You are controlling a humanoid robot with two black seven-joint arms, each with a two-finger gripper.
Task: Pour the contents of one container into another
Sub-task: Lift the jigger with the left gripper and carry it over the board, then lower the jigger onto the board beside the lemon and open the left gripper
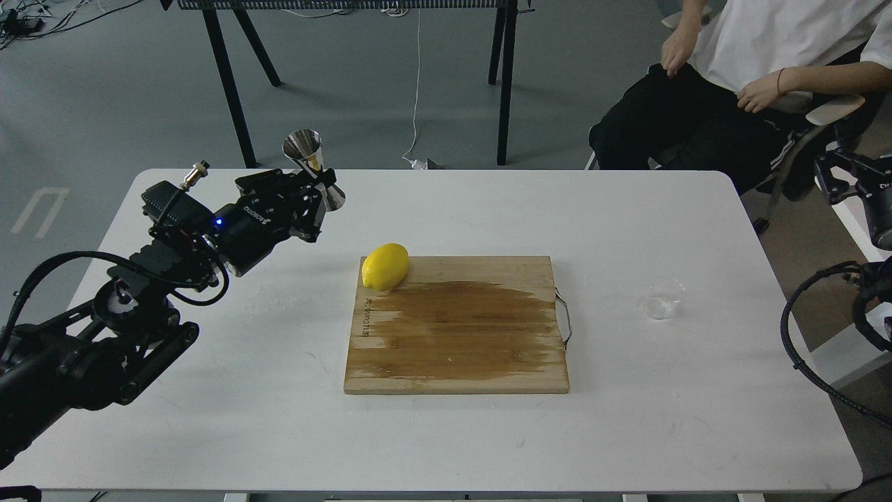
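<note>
The shiny steel jigger [313, 167] is at the table's far left, tilted with its wide mouth leaning left. My left gripper [317, 202] is closed around its lower cone, near the narrow waist. The clear glass cup [662, 301] stands upright on the white table to the right of the cutting board, nearly see-through, and whether it holds anything cannot be made out. My right arm hangs beyond the table's right edge. Its gripper [831, 176] is dark and small, far from the cup, and its fingers cannot be told apart.
A wooden cutting board [456, 341] with a wet stain and a metal handle lies mid-table. A yellow lemon [385, 266] rests on its far-left corner. A seated person [739, 84] is behind the table at the far right.
</note>
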